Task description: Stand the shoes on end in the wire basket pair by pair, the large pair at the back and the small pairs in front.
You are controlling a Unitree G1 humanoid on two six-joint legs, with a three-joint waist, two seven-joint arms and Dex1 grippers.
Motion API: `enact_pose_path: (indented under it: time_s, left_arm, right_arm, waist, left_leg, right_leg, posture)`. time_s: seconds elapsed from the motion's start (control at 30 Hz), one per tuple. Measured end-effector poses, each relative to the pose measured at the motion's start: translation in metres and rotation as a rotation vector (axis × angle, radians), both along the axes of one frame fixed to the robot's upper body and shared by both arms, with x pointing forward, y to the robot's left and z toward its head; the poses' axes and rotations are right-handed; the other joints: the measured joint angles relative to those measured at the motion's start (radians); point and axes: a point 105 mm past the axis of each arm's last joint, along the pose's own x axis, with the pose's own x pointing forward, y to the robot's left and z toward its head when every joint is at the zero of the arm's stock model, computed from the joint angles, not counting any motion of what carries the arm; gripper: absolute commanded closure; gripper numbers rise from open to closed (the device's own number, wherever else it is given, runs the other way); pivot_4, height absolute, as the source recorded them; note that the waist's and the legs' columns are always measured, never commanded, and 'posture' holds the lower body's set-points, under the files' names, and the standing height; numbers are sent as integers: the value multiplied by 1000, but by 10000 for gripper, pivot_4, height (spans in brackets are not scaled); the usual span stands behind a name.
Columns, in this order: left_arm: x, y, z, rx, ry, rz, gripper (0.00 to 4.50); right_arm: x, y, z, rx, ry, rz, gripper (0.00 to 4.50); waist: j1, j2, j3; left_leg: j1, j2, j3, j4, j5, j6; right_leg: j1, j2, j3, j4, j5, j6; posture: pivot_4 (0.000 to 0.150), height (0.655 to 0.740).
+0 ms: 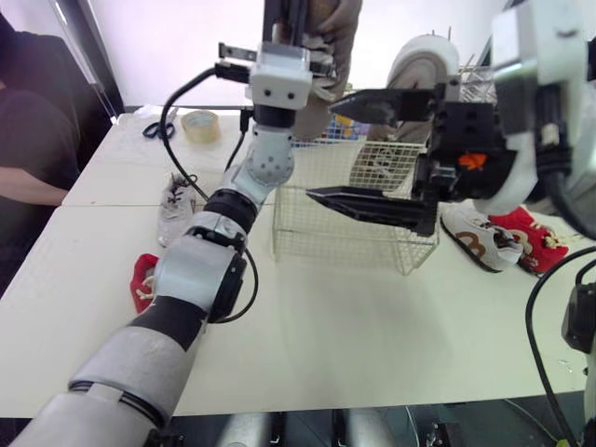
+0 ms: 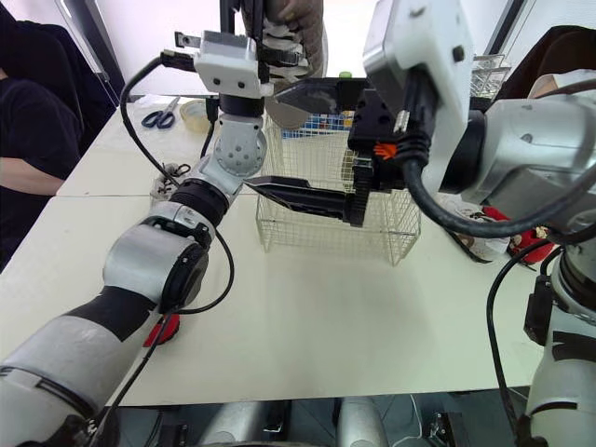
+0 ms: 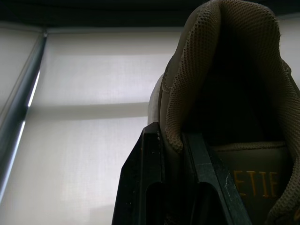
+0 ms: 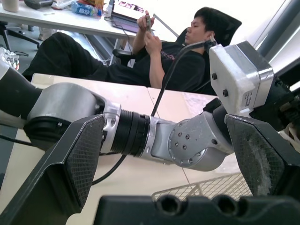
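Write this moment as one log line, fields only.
left gripper: shut on shoe, raised near basket | right gripper: open, in front of basket

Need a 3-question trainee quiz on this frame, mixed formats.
1. True or false: the right tool is open and empty.
2. Short answer: which tool grips the olive shoe?
3. Fill in: the red shoe on the robot's left lies on the ____, outside the wire basket.
Key: 1 true; 2 the left tool; 3 table.
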Motion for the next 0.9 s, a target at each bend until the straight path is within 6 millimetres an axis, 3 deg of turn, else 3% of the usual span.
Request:
enact_pose_path:
  time_s: [0.3, 0.7, 0.9]
  left_arm:
    - [-1, 1, -1, 101, -54, 68, 44811]
    - [0, -36, 9, 276, -154, 291, 44811]
    - [2, -36, 15, 303, -192, 378, 44811]
  right_arm:
    - [1, -1, 4, 15, -10, 28, 0]
    - [5, -4, 3, -7, -17, 24, 0]
    - [6, -5, 2, -9, -15, 18, 0]
  waist:
    - [-2, 0, -7]
    - [-6, 0, -7]
    - [-6, 0, -7]
  left_leg:
    - [7, 0, 0, 0, -2, 3]
    - [2, 0, 1, -1, -3, 4]
    - [-6, 1, 1, -1, -3, 4]
  right_leg:
    - [9, 0, 0, -6, 1, 1]
    - [3, 0, 0, -7, 1, 2]
    - [-5, 0, 0, -6, 1, 3]
  posture:
    - [1500, 7400]
    - [1500, 7400]
    - [1500, 7400]
